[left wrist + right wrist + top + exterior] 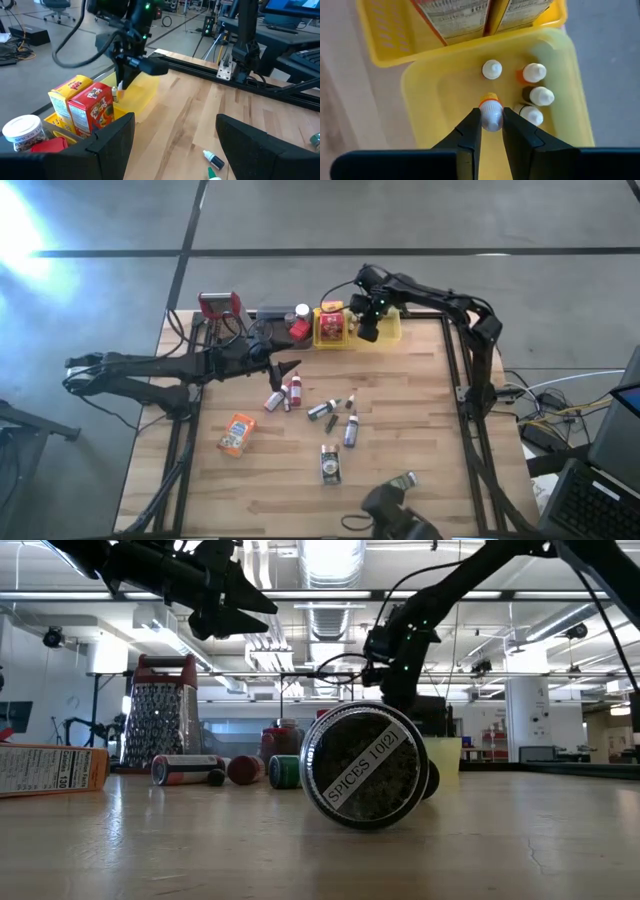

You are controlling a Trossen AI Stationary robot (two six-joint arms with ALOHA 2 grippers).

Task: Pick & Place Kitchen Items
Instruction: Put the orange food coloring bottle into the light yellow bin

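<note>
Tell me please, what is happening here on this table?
The right gripper holds a small white-capped bottle over the yellow tub, where four similar bottles already stand. The left gripper hovers open above the loose bottles on the wooden table. Many items are not yet sorted.

Wooden table (400,430): orange packet (236,434) at eight o'clock, small bottles (330,412) scattered centre, yellow trays (345,328) at twelve, grater (220,308) at eleven.
</note>
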